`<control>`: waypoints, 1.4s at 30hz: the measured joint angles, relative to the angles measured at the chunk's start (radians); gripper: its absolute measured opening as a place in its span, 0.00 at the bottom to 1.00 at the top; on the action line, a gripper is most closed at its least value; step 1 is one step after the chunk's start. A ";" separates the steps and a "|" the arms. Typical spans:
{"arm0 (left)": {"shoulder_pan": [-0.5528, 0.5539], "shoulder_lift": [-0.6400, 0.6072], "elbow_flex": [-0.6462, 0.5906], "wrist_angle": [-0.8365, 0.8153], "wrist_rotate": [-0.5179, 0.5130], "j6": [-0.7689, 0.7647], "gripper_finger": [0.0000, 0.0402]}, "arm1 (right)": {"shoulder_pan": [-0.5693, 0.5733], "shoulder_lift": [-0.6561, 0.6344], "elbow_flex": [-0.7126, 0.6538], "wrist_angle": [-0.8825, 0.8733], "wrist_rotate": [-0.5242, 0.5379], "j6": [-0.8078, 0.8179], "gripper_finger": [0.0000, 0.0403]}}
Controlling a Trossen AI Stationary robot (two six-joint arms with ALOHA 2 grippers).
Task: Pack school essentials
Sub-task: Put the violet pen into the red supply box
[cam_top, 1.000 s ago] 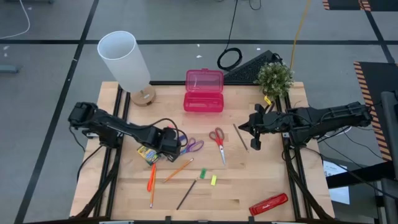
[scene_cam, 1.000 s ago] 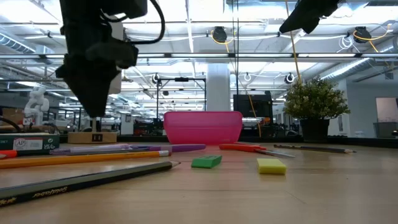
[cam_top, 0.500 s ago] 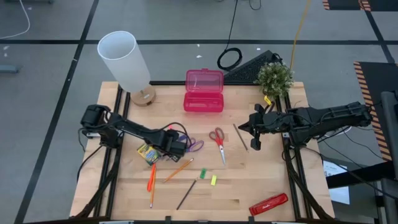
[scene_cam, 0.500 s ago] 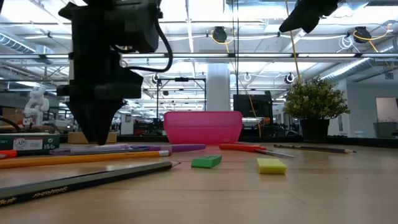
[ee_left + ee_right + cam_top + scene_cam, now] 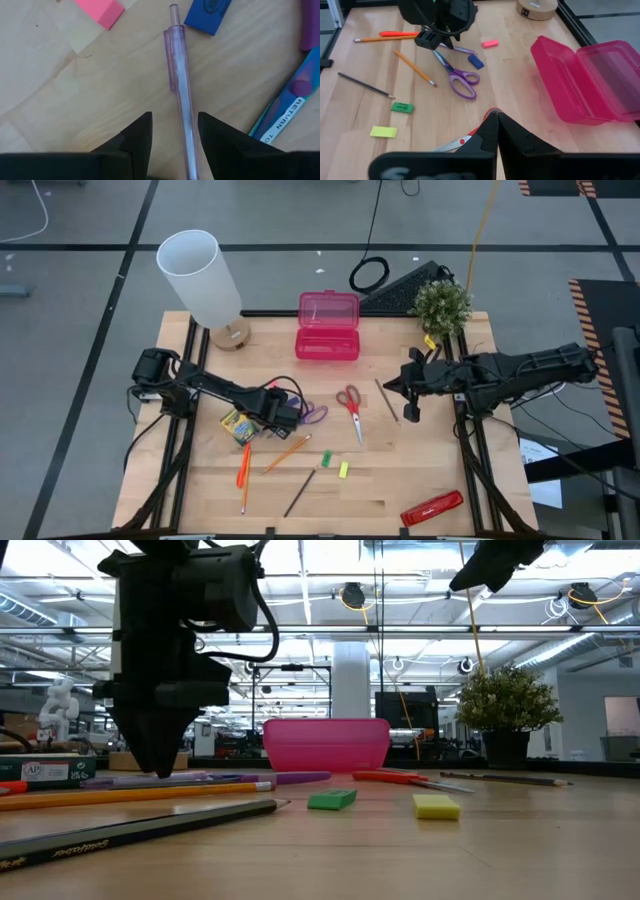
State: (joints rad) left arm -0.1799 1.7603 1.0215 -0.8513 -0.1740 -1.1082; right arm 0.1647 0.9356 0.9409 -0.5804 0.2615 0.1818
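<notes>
Two dark fingers of the left gripper (image 5: 172, 137) are straddling a clear lilac pen (image 5: 180, 95), spread narrowly, having dropped low over it during the last second; the pick looks imminent. Beyond it, a soft pink eraser (image 5: 100, 10) and blue eraser (image 5: 207, 15) are lying on pale wood grain. Farther off, the glossy pink case (image 5: 328, 326) is sitting open, while the right gripper (image 5: 409, 402) is hanging pinched together, empty, above the red scissors (image 5: 351, 406).
</notes>
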 joint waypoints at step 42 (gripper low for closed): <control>0.002 -0.087 -0.056 0.097 0.011 0.059 0.11 | 0.191 0.000 0.000 0.098 0.003 -0.071 0.00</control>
State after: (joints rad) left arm -0.1776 1.6733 0.9657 -0.7540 -0.1627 -1.0489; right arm 0.3557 0.9356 0.9409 -0.4824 0.2649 0.1108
